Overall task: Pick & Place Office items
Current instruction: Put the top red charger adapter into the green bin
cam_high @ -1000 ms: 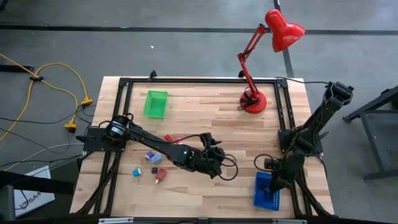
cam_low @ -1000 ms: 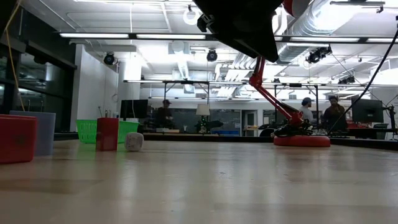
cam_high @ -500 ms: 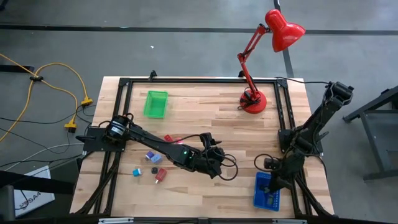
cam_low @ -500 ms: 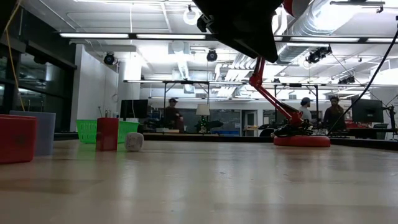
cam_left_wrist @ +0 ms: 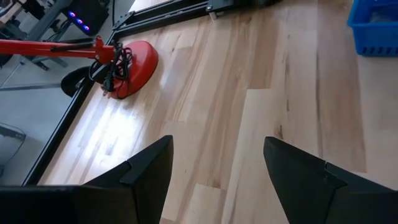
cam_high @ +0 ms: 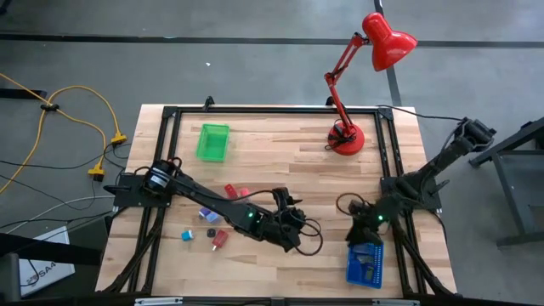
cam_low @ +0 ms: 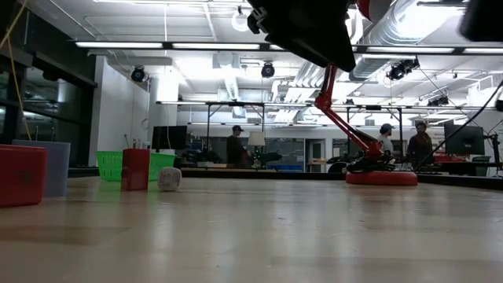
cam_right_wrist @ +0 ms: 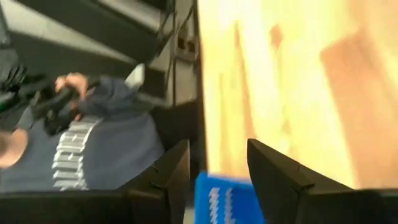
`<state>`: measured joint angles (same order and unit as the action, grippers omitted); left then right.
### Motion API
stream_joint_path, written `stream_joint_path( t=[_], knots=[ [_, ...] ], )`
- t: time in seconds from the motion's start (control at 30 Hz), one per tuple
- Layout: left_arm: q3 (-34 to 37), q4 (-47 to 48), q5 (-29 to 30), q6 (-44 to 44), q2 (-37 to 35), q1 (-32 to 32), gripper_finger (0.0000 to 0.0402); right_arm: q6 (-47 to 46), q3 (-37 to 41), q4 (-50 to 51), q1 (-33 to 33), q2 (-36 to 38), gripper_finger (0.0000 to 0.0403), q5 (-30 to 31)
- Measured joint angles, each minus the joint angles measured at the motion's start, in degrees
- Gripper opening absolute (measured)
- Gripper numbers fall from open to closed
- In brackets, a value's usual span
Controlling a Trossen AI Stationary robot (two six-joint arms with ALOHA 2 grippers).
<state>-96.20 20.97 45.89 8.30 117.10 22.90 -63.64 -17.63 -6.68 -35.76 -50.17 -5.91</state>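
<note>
we see left gripper mid-table, fingers apart, empty | office items loose on the wood toward its arm's base, left arm nearer | right gripper apart, empty, by blue tray

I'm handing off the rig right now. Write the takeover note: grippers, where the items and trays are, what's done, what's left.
Left gripper: open, empty, over bare wood mid-table.
Right gripper: open, empty, just above the blue tray.
Office items: small blocks loose on the table's left side, near the left arm.
Green tray: far left, looks empty.
Done: the blue tray seems to hold something; contents unclear.
Left: the loose items are not yet placed.
</note>
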Motion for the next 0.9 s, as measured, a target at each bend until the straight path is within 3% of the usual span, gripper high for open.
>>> stream_joint_path(
  t=[0.43, 0.9],
  knots=[
    [0.0, 0.0, 0.02, 0.73, 0.01, 2.65, 0.0241, 17.31, 0.02, -0.02, 21.84, 2.79, 0.0146, -0.61],
    [0.0, 0.0, 0.09, 0.74, 0.0, 2.9, 0.0241, 29.62, 0.02, -0.37, 39.71, 11.5, 0.0146, -9.66]
  ],
)
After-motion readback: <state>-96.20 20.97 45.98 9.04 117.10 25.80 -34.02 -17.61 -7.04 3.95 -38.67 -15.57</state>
